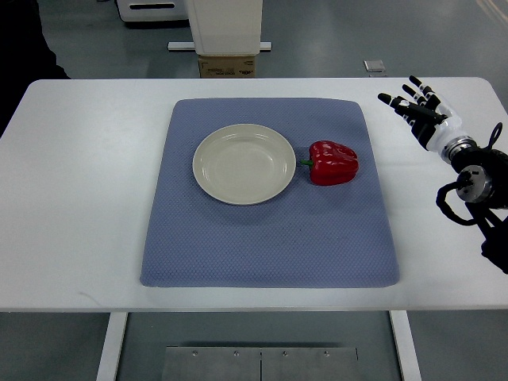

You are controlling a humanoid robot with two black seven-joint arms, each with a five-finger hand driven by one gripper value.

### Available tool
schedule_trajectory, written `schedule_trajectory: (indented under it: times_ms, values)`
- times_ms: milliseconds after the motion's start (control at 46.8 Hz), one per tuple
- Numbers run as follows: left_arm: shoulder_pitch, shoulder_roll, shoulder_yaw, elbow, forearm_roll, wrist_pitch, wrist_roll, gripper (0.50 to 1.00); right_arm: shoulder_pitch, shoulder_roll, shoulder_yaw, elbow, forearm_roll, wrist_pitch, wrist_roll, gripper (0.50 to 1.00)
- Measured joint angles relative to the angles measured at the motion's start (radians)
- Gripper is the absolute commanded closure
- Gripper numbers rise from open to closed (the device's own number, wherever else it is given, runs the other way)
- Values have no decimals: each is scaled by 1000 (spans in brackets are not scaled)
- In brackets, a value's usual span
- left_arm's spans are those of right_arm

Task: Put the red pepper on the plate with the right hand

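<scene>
A red pepper (333,162) lies on its side on the blue mat (270,238), its green stem pointing left toward the cream plate (244,164). The plate sits at the mat's centre and holds nothing. Pepper and plate are close, with a small gap between them. My right hand (414,105) hovers over the white table to the right of the mat, up and right of the pepper, with its fingers spread and nothing in them. The left arm does not show.
The white table (79,198) extends wide on both sides of the mat. Beyond its far edge stand a white pedestal and a cardboard box (228,65). A small grey object (375,67) lies near the far right edge.
</scene>
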State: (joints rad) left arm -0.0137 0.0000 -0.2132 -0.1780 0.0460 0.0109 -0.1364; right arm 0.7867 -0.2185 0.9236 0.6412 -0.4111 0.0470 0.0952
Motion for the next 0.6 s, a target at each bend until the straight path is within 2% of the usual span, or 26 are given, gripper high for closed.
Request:
schedule_trajectory:
  times_ms: [598]
  values:
    - [-7, 0, 0, 1, -1, -2, -2, 500, -4, 21, -54, 5, 0, 9, 3, 500]
